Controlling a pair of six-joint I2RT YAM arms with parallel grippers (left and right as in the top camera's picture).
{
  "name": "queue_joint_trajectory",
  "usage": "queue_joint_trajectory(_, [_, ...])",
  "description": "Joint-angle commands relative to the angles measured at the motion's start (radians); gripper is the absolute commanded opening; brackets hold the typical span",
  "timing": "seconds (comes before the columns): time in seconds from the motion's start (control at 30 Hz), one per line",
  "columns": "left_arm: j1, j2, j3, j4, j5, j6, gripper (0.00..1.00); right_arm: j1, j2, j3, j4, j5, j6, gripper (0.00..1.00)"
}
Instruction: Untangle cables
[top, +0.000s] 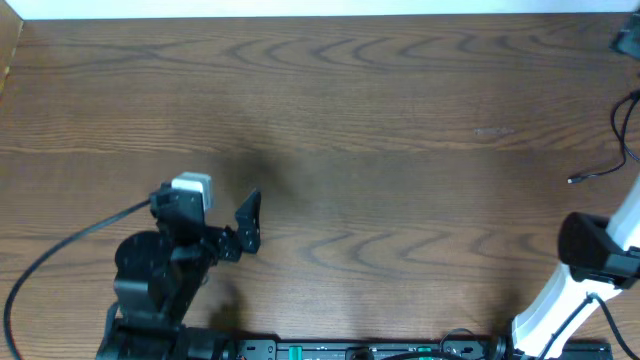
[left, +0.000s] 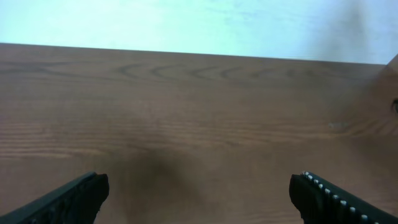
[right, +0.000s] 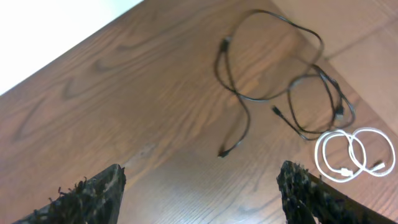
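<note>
Black cables sprawl upper right of the right gripper, its jaws wide and empty. The left gripper, also wide, sits well apart.

Soft, even light; slightly hazy pictures

From overhead we are seeing the table lit evenly, with a faint diffuse shadow darkening the grain at centre left. In the left wrist view a blurred dark patch is lying at lower centre, and the pale strip along the top is washing out. In the right wrist view the upper left corner is blowing out to white, the right gripper is blurring at the bottom corners, and the cables are showing fairly sharp.
</note>
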Motion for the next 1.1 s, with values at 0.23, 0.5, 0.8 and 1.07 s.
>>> queue_joint_trajectory(0.23, [-0.002, -0.2, 0.003, -0.062, -0.054, -0.018, 0.98, 0.105, -0.218, -0.362, 0.051, 0.256, 0.04, 0.84])
queue_joint_trajectory(0.5, [-0.002, -0.2, 0.003, -0.092, -0.054, -0.018, 0.98, 0.105, -0.551, -0.896, 0.31, 0.295, -0.021, 0.95])
queue_joint_trajectory(0.8, [-0.002, -0.2, 0.003, -0.103, -0.157, -0.013, 0.98, 0.105, -1.003, -1.426, 0.709, -0.094, -0.187, 0.99])
queue_joint_trajectory(1.07, [-0.002, -0.2, 0.003, -0.103, -0.193, -0.014, 0.98, 0.105, -1.233, -1.642, 0.877, -0.238, -0.196, 0.99])
